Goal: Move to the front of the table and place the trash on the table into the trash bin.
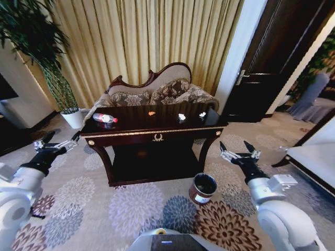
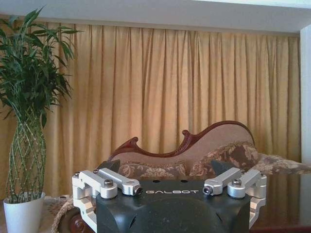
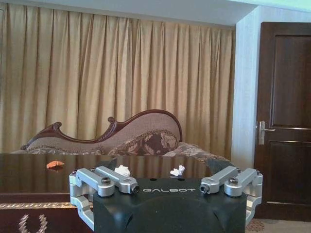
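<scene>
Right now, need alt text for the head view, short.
A dark wooden table stands ahead holding a red-capped bottle, an orange scrap and two white scraps, with a brown trash bin on the carpet at its front right. The left gripper and right gripper hover open on either side.
</scene>
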Motion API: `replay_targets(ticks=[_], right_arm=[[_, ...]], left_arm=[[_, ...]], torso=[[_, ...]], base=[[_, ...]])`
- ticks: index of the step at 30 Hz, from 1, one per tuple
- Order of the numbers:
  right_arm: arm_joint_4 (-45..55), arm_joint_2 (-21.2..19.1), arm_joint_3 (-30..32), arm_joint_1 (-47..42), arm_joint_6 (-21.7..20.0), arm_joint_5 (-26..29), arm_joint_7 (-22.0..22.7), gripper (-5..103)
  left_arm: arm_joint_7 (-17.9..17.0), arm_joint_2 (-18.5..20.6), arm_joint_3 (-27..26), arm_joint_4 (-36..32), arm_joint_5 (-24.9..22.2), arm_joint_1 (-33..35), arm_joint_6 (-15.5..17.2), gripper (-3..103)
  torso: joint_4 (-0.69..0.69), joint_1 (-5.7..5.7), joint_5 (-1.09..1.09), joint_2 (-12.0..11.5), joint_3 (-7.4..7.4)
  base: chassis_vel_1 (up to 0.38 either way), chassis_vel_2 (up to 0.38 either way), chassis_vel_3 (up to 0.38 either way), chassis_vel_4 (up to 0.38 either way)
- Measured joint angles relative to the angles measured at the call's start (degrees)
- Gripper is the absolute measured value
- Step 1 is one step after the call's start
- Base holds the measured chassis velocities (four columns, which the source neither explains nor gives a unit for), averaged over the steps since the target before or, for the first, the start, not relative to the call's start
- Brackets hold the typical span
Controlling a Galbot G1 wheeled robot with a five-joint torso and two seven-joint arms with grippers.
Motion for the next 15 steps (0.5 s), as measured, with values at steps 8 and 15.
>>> replay_targets(ticks=[8, 15], right_arm=[[0.0, 0.0, -0.3, -0.1, 0.0, -0.2, 0.0, 100], [0.0, 0.1, -0.7, -0.2, 0.0, -0.5, 0.0, 100]], left_arm=[[0.0, 0.0, 0.1, 0.0, 0.0, 0.0, 0.0, 100], [0.1, -0.2, 0.4, -0.1, 0.1, -0.2, 0.0, 100]], torso=[[-0.04, 0.00, 0.00, 0.0, 0.00], [-0.03, 0.00, -0.01, 0.0, 0.00]], base=[[-0.232, 0.202, 0.230, -0.213], [-0.214, 0.203, 0.219, -0.216]])
